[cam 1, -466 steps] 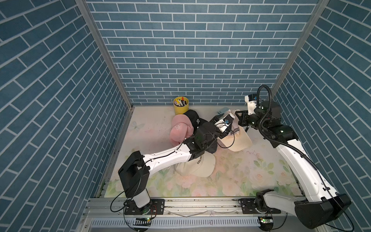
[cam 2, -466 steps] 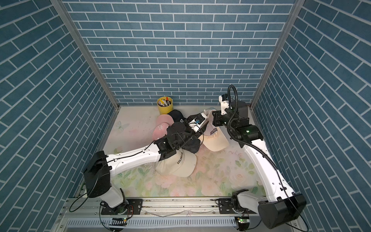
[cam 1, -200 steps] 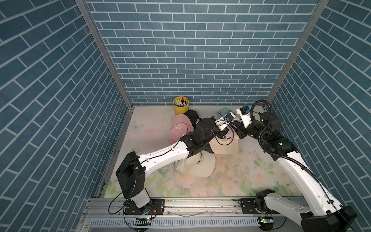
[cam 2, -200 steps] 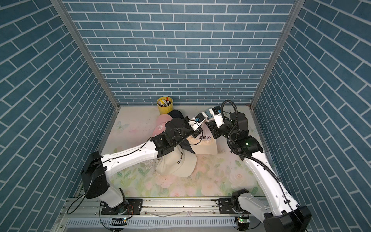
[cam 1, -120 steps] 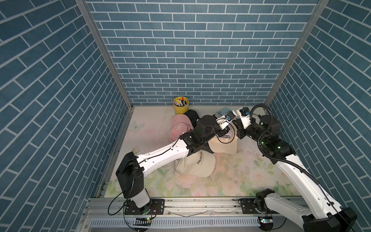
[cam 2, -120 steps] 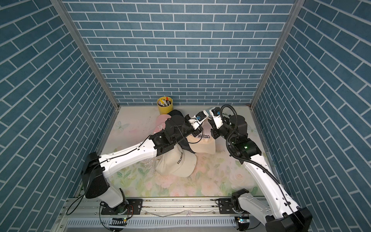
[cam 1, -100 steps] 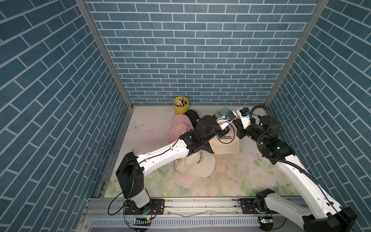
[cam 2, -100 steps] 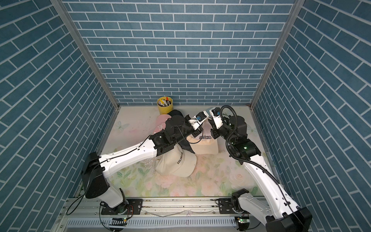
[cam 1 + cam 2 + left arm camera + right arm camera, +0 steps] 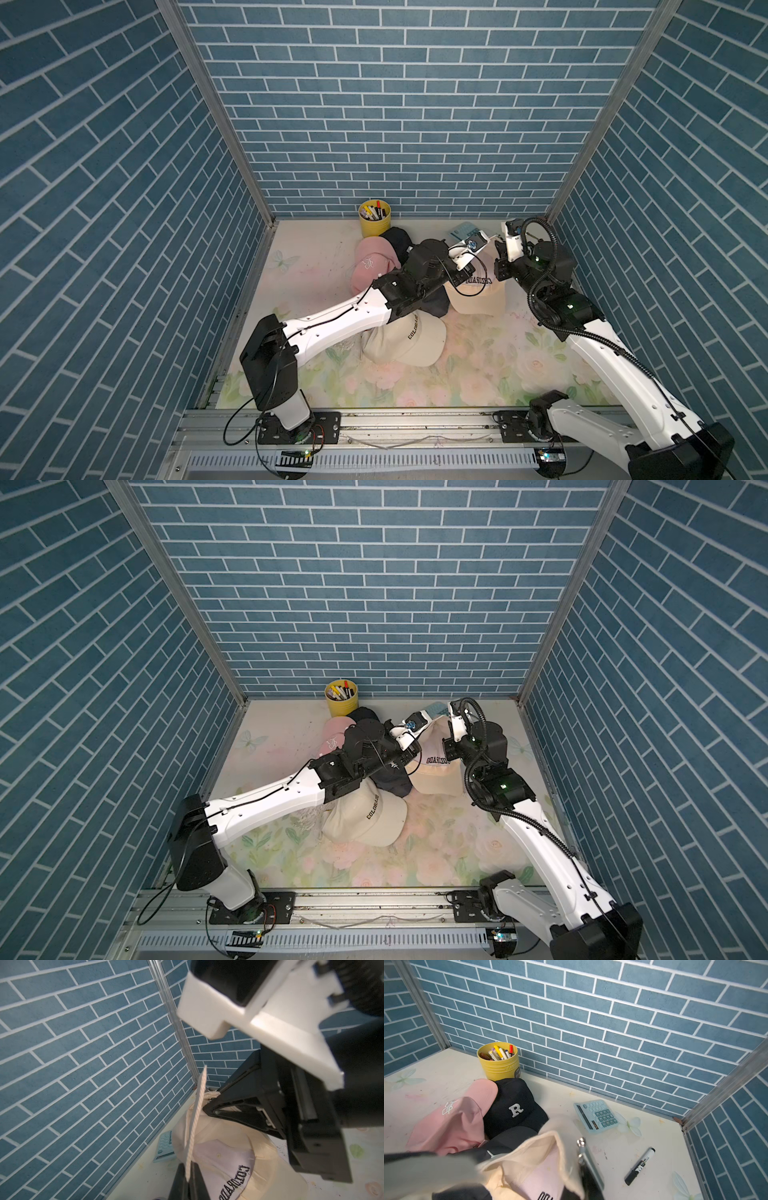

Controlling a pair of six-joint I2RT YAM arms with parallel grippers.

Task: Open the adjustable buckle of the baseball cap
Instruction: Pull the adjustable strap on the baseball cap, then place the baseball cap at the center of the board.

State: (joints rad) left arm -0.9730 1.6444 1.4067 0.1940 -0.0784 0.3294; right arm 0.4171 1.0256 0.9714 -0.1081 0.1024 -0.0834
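While the cream cap [image 9: 478,299] hangs over the far right of the table [image 9: 316,249], its brim is above the floral surface and its rear edge is raised between the two wrists. In the left wrist view, the left gripper [image 9: 188,1172] has its fingers pressed together on the strap [image 9: 195,1126], which runs straight from that grip past the right gripper [image 9: 208,1108]. The right gripper's fingers are closed at the rear of the cap. In the right wrist view the metal buckle [image 9: 581,1144] sits at the fingertips and appears to be the clamped part, though the contact is blurred. Behind the cap lie a calculator [image 9: 596,1115] and a marker [image 9: 640,1164]. A black cap with a white R [image 9: 515,1107], a pink cap [image 9: 452,1118] and a yellow cup [image 9: 498,1066] of pens stand farther left.
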